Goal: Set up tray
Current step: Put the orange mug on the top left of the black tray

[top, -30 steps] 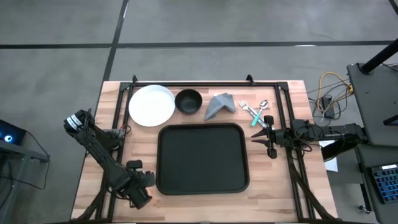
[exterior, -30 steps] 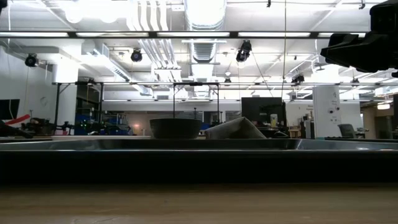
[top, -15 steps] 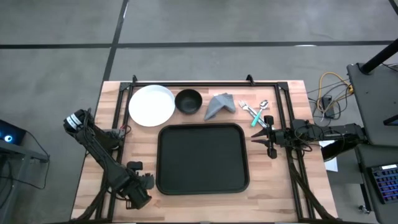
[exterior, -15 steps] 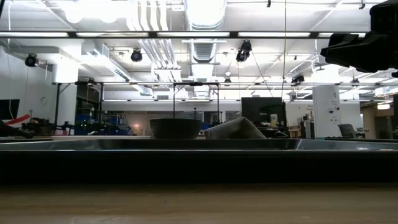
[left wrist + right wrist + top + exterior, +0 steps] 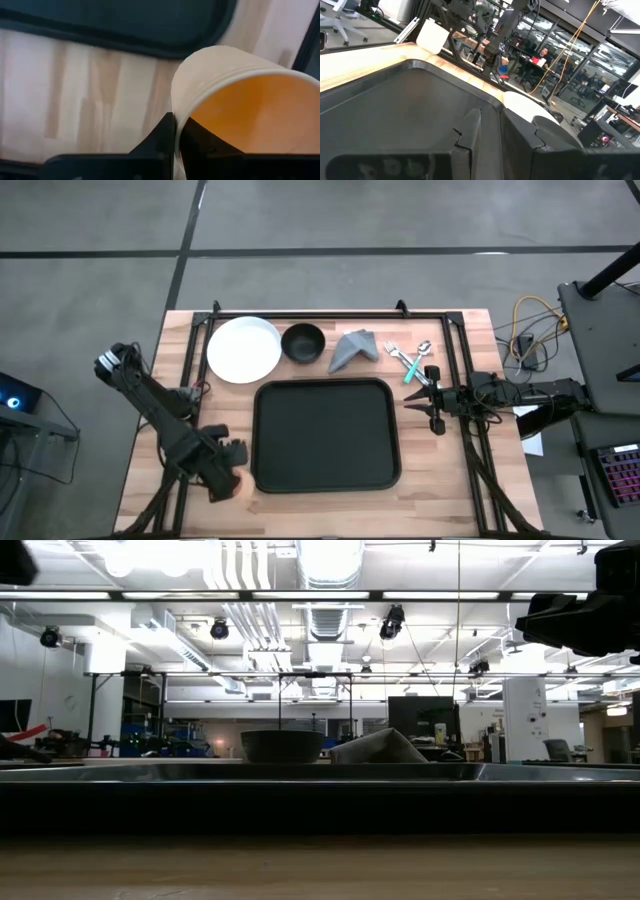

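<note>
The left tool (image 5: pixel 228 470) is pinched tight on the rim of a paper cup (image 5: pixel 240 100), likely so it can lift it. It sits near the left front corner of the black tray (image 5: pixel 325 435), which lies empty in the middle of the table (image 5: pixel 450 490). The right tool (image 5: pixel 430 402) waits beside the tray's right edge, open a small way, holding nothing.
</note>
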Available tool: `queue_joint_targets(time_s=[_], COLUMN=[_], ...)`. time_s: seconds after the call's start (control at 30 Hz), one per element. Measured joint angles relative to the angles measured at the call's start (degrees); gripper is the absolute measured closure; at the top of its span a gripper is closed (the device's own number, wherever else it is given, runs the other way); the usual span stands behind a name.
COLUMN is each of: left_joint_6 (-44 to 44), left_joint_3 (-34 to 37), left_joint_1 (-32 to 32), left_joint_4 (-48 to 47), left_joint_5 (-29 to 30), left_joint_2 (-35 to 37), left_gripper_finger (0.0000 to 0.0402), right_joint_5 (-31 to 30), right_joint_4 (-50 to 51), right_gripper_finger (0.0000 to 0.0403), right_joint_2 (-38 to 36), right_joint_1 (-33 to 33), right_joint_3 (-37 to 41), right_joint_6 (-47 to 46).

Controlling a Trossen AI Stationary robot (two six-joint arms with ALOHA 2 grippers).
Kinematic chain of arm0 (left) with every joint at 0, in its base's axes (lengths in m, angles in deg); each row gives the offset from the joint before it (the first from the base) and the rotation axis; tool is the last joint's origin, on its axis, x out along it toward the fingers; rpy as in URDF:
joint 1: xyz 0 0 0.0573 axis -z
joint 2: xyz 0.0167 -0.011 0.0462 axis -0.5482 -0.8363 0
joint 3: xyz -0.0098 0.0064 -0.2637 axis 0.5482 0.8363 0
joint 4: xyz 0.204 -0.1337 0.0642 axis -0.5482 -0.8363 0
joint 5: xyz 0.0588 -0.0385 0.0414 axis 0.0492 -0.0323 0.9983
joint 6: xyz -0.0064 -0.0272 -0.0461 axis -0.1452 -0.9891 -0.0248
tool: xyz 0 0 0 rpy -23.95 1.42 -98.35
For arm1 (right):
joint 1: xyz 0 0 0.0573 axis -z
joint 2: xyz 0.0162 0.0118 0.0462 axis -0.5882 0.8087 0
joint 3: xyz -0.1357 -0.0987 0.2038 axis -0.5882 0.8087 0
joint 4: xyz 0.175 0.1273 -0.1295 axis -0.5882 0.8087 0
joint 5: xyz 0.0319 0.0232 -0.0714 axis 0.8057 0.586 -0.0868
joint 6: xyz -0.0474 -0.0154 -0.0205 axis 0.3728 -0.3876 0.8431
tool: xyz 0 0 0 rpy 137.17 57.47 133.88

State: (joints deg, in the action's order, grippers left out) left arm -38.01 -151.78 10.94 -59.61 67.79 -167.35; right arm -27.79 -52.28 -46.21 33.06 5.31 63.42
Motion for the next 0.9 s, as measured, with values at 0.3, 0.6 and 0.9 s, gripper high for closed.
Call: queue_joint_targets(time_s=[0.3, 0.6, 0.9], left_joint_6=[11.1, 24.2, 34.7], left_joint_3=[0.1, 1.2, 2.0], left_joint_1=[-14.7, -29.7, -44.7], left_joint_4=[-1.2, -1.2, -0.6], left_joint_5=[3.7, 3.7, 3.7], left_joint_2=[0.5, 0.5, 0.5], left_gripper_finger=[0.0401, 0.0401, 0.0401], right_joint_5=[0.0, 0.0, 0.0], right_joint_4=[0.0, 0.0, 0.0], right_gripper_finger=[0.0335, 0.0335, 0.0335], right_joint_2=[0.0, 0.0, 0.0], right_joint_1=[0.0, 0.0, 0.0], right_joint_3=[0.0, 0.0, 0.0], right_joint_6=[0.0, 0.0, 0.0])
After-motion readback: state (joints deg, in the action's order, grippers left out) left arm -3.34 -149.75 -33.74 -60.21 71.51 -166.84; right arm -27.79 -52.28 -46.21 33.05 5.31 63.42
